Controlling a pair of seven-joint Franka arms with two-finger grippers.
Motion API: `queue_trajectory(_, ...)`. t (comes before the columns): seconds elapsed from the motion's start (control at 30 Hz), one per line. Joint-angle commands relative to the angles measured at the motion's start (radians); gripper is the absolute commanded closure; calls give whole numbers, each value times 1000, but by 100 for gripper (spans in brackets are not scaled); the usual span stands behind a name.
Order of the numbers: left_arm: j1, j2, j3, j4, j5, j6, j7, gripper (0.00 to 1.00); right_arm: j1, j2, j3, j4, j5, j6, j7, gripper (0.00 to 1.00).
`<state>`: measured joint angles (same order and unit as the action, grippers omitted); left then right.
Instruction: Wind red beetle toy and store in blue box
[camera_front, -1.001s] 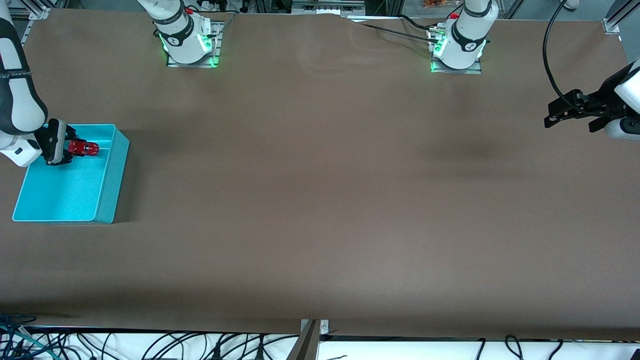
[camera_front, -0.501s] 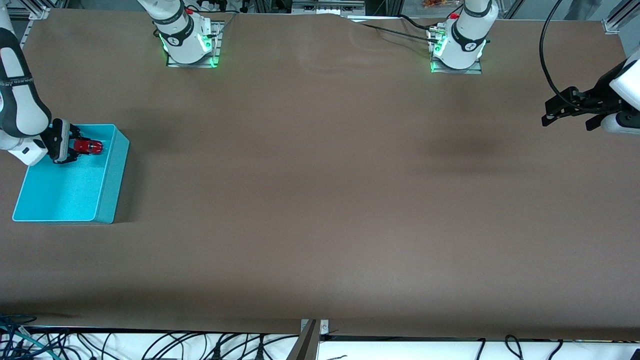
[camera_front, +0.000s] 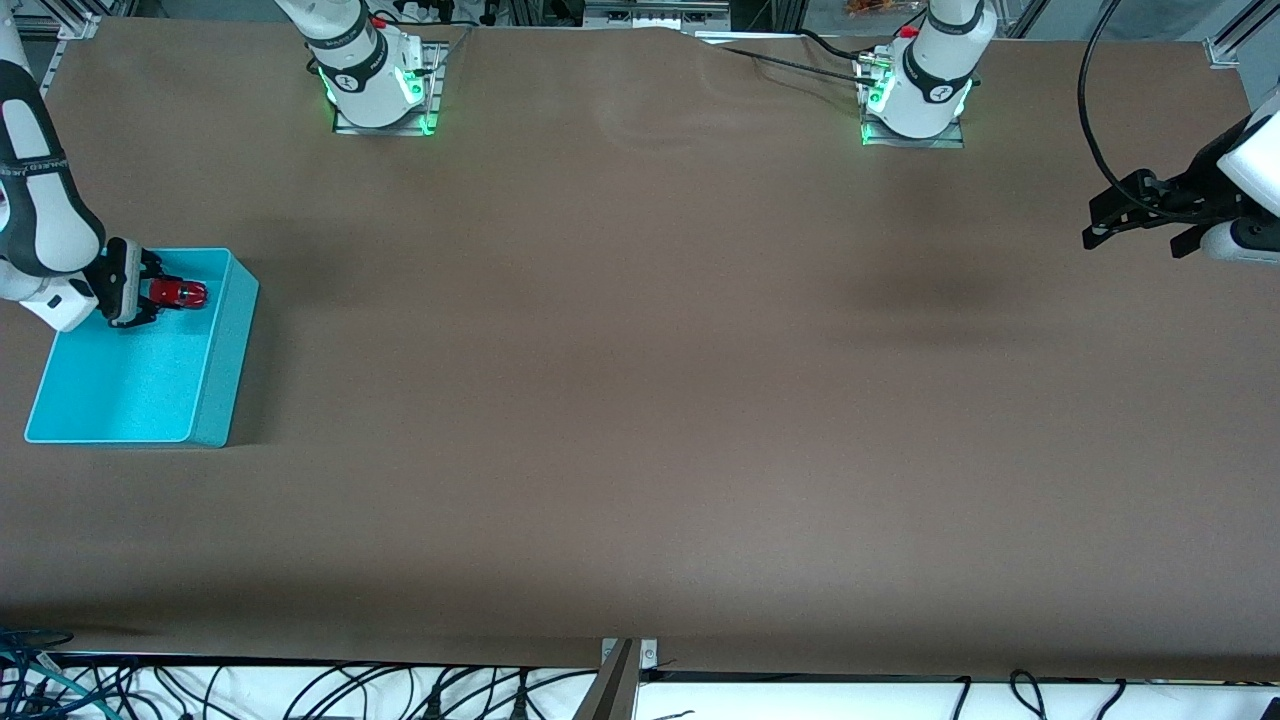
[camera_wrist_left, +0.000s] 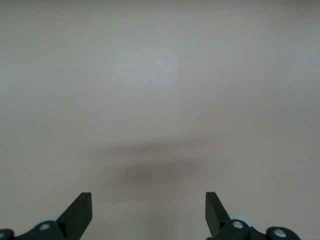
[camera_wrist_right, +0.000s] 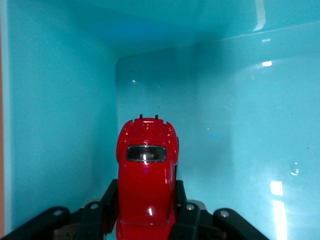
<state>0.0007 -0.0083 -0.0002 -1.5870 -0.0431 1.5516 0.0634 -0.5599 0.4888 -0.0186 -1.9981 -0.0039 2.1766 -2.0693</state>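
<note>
Front view first: my right arm comes in bent at the right arm's end of the table, its wrist turned so the right gripper (camera_front: 150, 292) points steeply down into the blue box (camera_front: 215, 375). It is clenched on the red beetle toy (camera_front: 177, 293), which sits between the fingers inside the box, toward the box end farthest from the front camera. From the right wrist view I see the toy (camera_wrist_right: 147, 175) nose-out toward a corner of the box (camera_wrist_right: 60, 125); whether its wheels touch the floor I cannot tell. Brown table (camera_front: 640, 400) runs bare between the two green-lit bases. At the left arm's end my left arm waits, its left gripper (camera_front: 1100, 225) released and pointing down high above the table, fingers (camera_wrist_left: 80, 212) spread wide over plain brown surface
</note>
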Motion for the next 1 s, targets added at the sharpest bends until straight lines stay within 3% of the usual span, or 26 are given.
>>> queue_trajectory(0.0,5,-24,-8,-22,19,15,-2,0,-14,8,6,25,-5,-15,-22,19)
queue_trajectory(0.13,5,-24,-8,-24,19,15,-2,0,-8,8,8,47,-5,-18,-22,7)
queue_trajectory(0.4,4,-22,-9,-22,19,15,-4,0,2,8,16,119,1,-95,-18,0)
queue_trajectory(0.97,5,-22,-9,-22,19,15,-4,0,2,-22,147,369,2,-409,182,0)
